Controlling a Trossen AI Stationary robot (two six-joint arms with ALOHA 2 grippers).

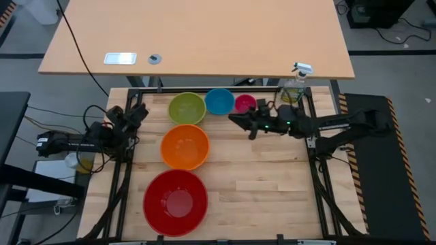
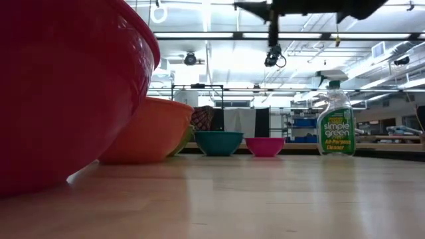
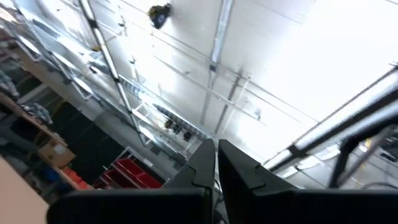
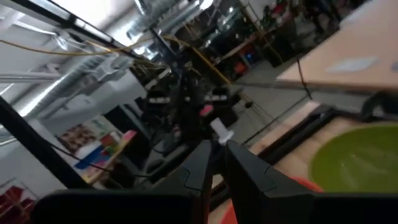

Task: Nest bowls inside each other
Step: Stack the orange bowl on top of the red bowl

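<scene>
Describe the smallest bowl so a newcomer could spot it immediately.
Start at the wooden table and find its far edge, where three bowls sit in a row. The pink bowl ends that row, beside the blue bowl and nearest the spray bottle. It is the smallest and the only magenta one.

There are five bowls: one red bowl (image 1: 175, 202), one orange bowl (image 1: 184, 147), one green bowl (image 1: 187, 108), one blue bowl (image 1: 219, 101), one pink bowl (image 1: 244, 103). One spray bottle (image 1: 294, 84) and two arms.
</scene>
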